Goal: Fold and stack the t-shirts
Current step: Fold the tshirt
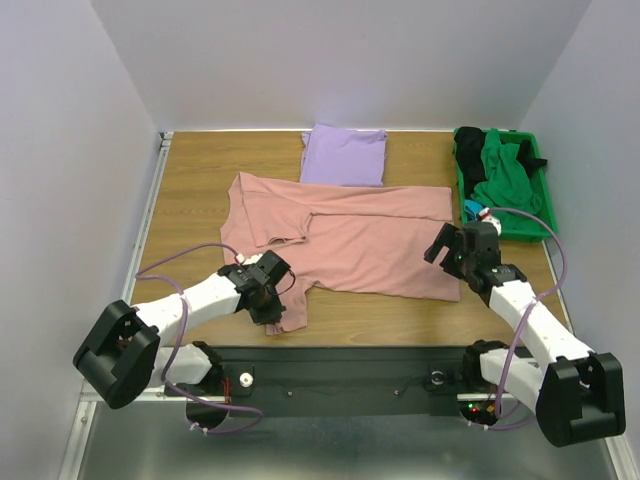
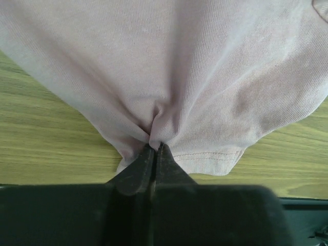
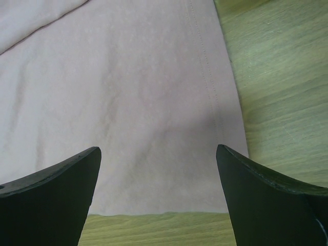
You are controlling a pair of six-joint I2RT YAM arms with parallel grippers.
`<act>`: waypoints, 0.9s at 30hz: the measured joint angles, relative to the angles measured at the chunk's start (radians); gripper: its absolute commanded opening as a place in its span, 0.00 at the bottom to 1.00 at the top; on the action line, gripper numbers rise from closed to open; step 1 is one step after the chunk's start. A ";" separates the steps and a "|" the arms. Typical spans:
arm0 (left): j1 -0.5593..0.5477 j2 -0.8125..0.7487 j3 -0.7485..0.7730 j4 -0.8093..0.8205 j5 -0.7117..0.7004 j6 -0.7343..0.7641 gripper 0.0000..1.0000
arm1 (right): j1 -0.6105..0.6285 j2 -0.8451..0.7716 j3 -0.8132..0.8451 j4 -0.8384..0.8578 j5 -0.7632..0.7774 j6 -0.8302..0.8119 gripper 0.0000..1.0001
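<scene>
Now, dusty-pink t-shirt (image 1: 350, 240) spread at worktop (image 1: 190, 200) centre, my left fingers (image 2: 154, 161) pinching its edge at 8 o'clock, my right fingers (image 1: 443, 245) parted over its hem at 3 o'clock, folded lavender t-shirt (image 1: 344, 155) at 12 o'clock.

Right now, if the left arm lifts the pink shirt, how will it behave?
Probably floppy: the pink shirt bunches into folds where the left pincer pinches it. Likely light, thin knit; the rest should trail across the table.
</scene>
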 measured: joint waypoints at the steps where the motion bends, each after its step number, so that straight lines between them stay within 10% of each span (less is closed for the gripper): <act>1: 0.000 0.000 0.000 0.000 0.000 0.000 0.00 | 0.000 -0.006 0.000 -0.005 0.002 0.000 1.00; 12: 0.000 0.072 0.080 -0.071 -0.043 0.042 0.00 | 0.000 -0.246 -0.001 -0.195 0.051 0.089 1.00; 27: 0.000 0.079 0.117 -0.083 -0.030 0.100 0.00 | 0.001 -0.172 -0.141 -0.256 0.011 0.275 1.00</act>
